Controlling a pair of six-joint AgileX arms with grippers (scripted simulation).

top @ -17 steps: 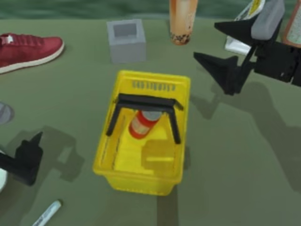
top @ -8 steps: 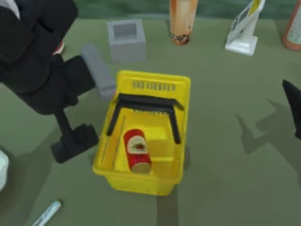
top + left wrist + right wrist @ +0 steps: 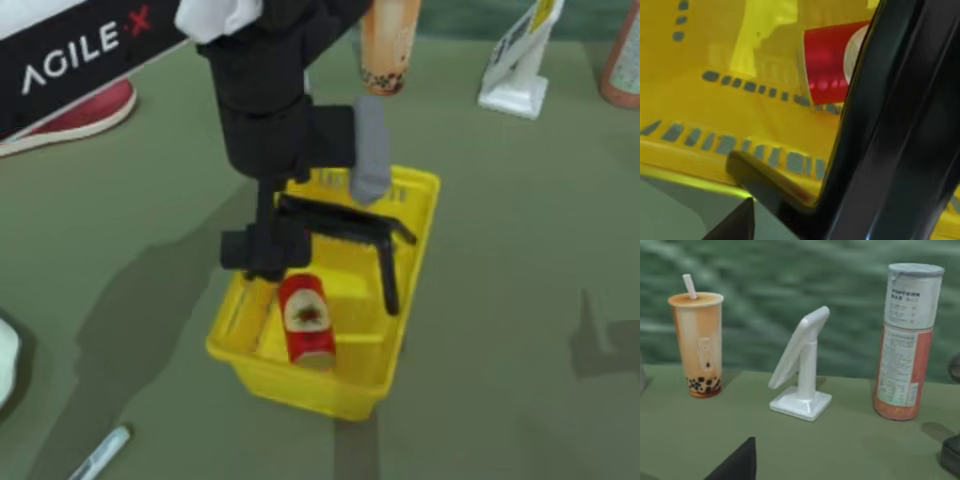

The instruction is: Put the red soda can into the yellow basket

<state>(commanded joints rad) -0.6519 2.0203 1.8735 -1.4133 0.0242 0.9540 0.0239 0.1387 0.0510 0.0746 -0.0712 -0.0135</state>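
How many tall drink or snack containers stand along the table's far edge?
2: the orange-white cup behind the yellow basket, and the popcorn canister at the far right. The left arm may hide others.

Rendered simulation: flat green table [image 3: 500, 300], blurred backdrop.

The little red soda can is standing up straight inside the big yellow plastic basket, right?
Not quite. The small red cylindrical soda can is inside the large yellow plastic basket, but it lies on its side, not standing. The top view shows its emblem facing up.
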